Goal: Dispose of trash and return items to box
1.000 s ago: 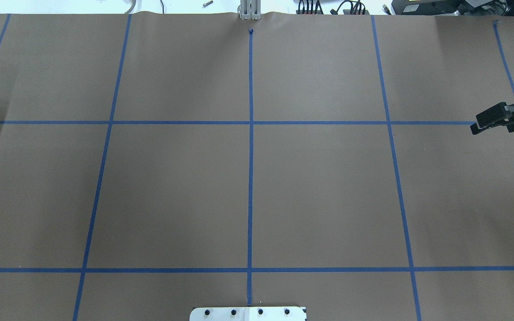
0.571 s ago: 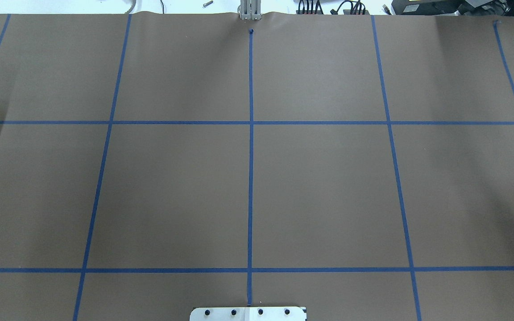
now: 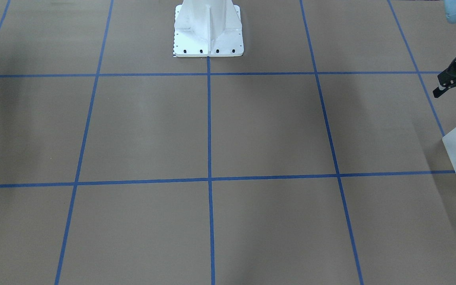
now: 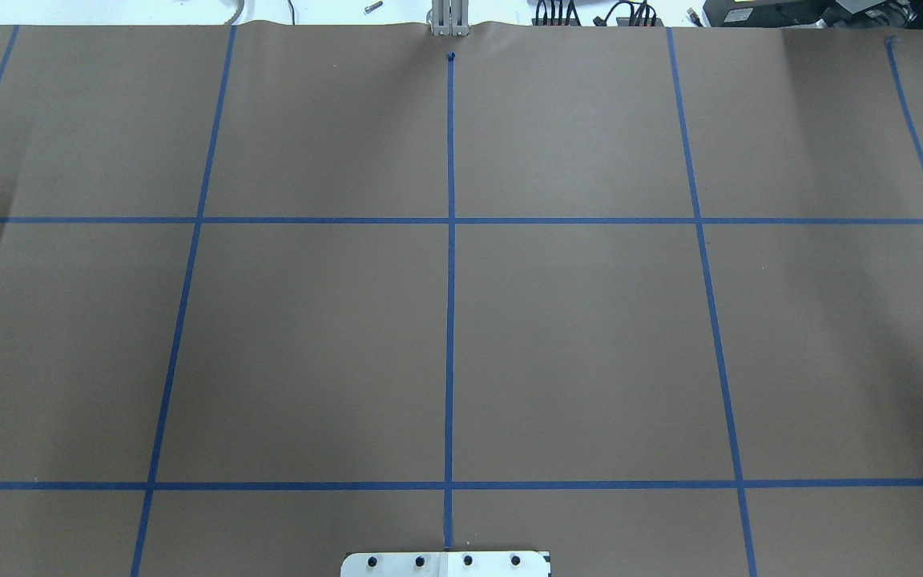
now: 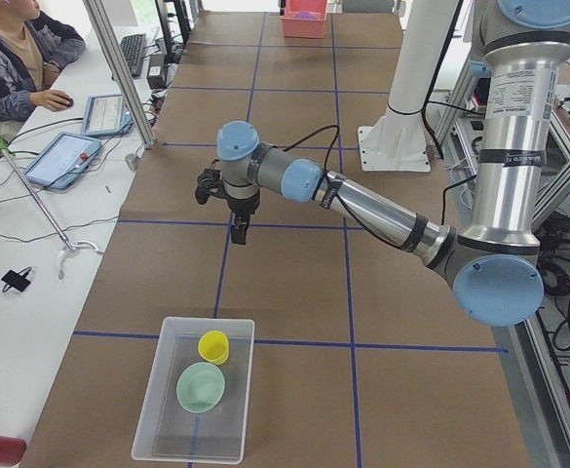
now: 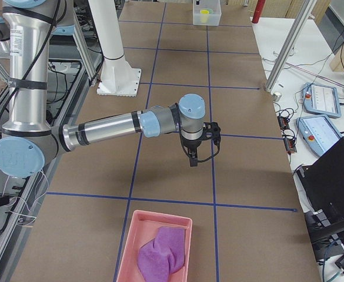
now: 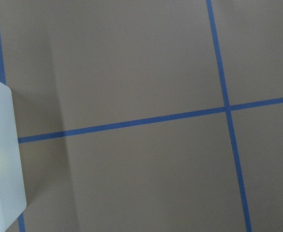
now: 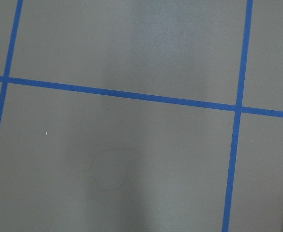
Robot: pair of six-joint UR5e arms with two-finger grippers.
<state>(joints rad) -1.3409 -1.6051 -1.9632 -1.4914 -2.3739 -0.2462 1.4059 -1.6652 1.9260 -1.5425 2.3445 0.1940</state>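
Exterior left view: one mint bowl (image 5: 201, 387) and one yellow cup (image 5: 213, 346) sit side by side inside one frosted box (image 5: 149, 400). Left gripper (image 3: 454, 95) hovers nearby, jaws spread, empty. Right gripper (image 6: 196, 154) gone from overhead view since second ago; jaws open, empty.

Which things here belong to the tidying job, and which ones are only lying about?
Job: box; mint-green bowl and yellow cup inside it.
Lying about or unclear: pink tray, purple cloth, tablets.
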